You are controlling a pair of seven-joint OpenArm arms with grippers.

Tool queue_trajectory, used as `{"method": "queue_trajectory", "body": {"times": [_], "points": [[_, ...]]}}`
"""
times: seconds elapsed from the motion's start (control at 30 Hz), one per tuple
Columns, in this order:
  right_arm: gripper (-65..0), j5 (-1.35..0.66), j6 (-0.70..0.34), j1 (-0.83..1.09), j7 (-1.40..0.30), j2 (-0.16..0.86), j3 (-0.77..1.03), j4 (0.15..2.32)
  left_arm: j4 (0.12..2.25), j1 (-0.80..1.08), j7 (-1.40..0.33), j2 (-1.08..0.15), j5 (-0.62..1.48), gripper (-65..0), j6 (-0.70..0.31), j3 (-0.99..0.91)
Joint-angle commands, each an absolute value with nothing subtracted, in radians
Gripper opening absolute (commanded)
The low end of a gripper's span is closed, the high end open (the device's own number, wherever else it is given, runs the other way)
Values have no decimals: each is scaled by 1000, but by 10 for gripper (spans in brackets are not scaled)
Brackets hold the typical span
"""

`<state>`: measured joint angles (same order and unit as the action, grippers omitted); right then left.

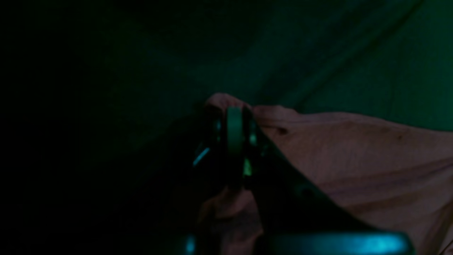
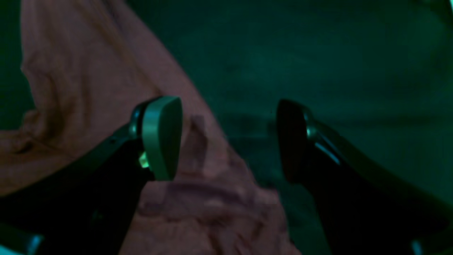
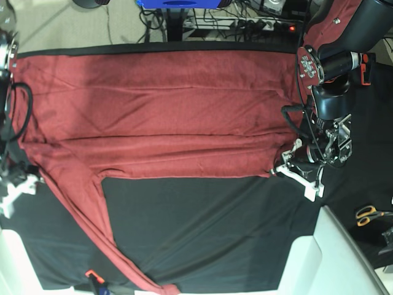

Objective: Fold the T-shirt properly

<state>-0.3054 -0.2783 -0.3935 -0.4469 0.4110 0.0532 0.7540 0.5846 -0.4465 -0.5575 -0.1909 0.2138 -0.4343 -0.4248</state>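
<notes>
Base view shows the T-shirt point(image 3: 159, 110) spread across the far half of the bench point(image 3: 202, 227), its long axis running between the bench's two side edges, one sleeve point(image 3: 92, 227) trailing down towards the near edge. The left gripper point(image 3: 288, 165) sits at the shirt's near corner by the bench's right-hand edge in that view, jaws together and clamped on a pinch of the fabric. The right gripper point(image 2: 226, 138) stands with jaws apart at the opposite end, cloth just beside one finger point(image 2: 161, 136), nothing held.
</notes>
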Motion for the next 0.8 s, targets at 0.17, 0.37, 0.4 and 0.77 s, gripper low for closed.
{"method": "queue_trajectory", "body": {"times": [0.17,0.37,0.4,0.77], "points": [[-254,-303,-282,-450,-403,406,2,633,595,-466,-562,-199,214,-650,-432,-426],[-254,-300,-282,-486,-337,404,-4,513,595,-464,-562,-200,214,-650,-432,-426],[-254,-300,-282,-492,-312,404,-4,487,596,-464,-562,-200,214,-650,-432,-426],[-458,-150,-283,-521,-133,377,-2,334,598,-467,-562,-200,214,-650,-432,-426]]}}
